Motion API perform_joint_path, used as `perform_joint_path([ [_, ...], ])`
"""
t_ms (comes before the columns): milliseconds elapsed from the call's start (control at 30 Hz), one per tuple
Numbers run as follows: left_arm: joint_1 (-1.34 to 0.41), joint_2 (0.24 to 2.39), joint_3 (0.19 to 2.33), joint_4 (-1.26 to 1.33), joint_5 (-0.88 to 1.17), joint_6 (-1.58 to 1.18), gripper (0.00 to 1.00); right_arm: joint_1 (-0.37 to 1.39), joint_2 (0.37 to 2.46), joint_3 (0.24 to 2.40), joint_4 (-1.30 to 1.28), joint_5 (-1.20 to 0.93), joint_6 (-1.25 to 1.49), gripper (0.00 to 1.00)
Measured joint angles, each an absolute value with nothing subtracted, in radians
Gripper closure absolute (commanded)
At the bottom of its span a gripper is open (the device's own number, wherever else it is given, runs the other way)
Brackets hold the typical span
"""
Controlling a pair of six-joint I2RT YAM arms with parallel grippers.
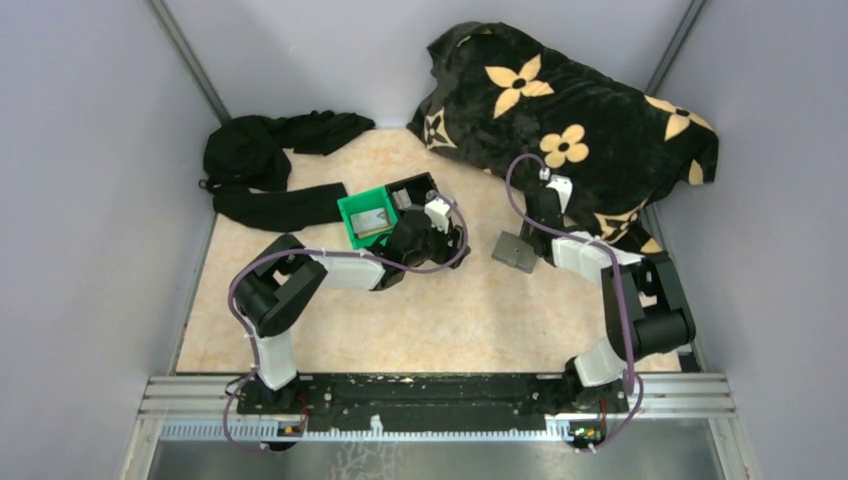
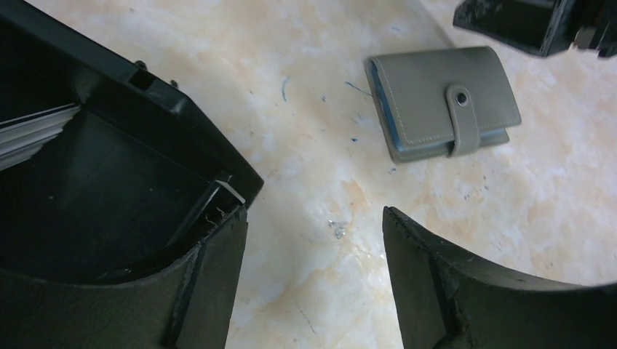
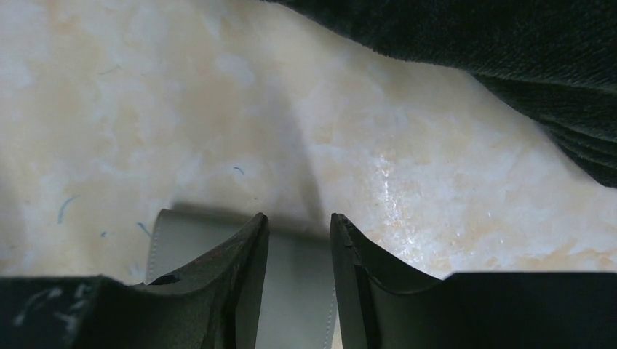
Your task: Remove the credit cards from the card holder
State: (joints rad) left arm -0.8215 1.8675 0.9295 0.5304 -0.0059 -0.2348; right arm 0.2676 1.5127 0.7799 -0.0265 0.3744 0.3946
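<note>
The card holder (image 2: 444, 102) is a slim grey wallet lying closed on the table, its snap strap fastened and a blue inner edge showing at its side. In the top view the holder (image 1: 515, 252) lies mid-table. My right gripper (image 1: 530, 238) hovers just over it. In the right wrist view the right gripper (image 3: 298, 218) is narrowly open, with the holder's grey cover (image 3: 298, 291) showing between its fingers. My left gripper (image 2: 313, 214) is open and empty over bare table beside the black bin (image 2: 109, 189); in the top view it (image 1: 440, 238) sits left of the holder. No credit card shows outside the holder.
A green bin (image 1: 368, 215) holding a flat grey thing stands next to the black bin (image 1: 415, 190). Thin pale sheet edges (image 2: 29, 134) show inside the black bin. A black flowered cushion (image 1: 570, 120) lies at the back right, and dark cloth (image 1: 265, 165) at the back left.
</note>
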Motion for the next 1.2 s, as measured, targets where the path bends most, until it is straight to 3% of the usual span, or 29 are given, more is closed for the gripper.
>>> perform_joint_path([
  [267,-0.807,1.849,0.921,0.543,0.004,-0.258,0.22,0.245,1.608,0.839,-0.08,0.354,0.396,0.68],
  [367,-0.807,1.81,0.9,0.543,0.029,-0.272,0.22,0.245,1.615,0.847,-0.094,0.302,0.397,0.75],
  [500,-0.807,1.775,0.899,0.541,0.055,-0.28,0.22,0.26,1.605,0.818,-0.084,0.212,0.402,0.76],
  [767,-0.807,1.733,0.853,0.566,0.057,-0.303,0.22,0.426,1.336,0.653,-0.134,0.091,0.387,0.76],
  [933,-0.807,1.755,0.853,0.577,0.076,-0.31,0.24,0.427,1.198,0.641,-0.136,0.113,0.413,0.78],
  [1000,-0.807,1.79,0.871,0.577,0.089,-0.31,0.27,0.427,1.177,0.641,-0.142,0.115,0.421,0.81],
  [1067,-0.807,1.837,0.896,0.574,0.101,-0.314,0.3,0.427,1.173,0.641,-0.154,0.106,0.419,0.99],
  [1133,-0.808,1.871,0.909,0.563,0.105,-0.321,0.38,0.427,1.173,0.641,-0.186,0.095,0.413,1.0],
  [1200,-0.811,1.892,0.92,0.533,0.103,-0.326,0.61,0.427,1.172,0.64,-0.209,0.083,0.411,1.0],
])
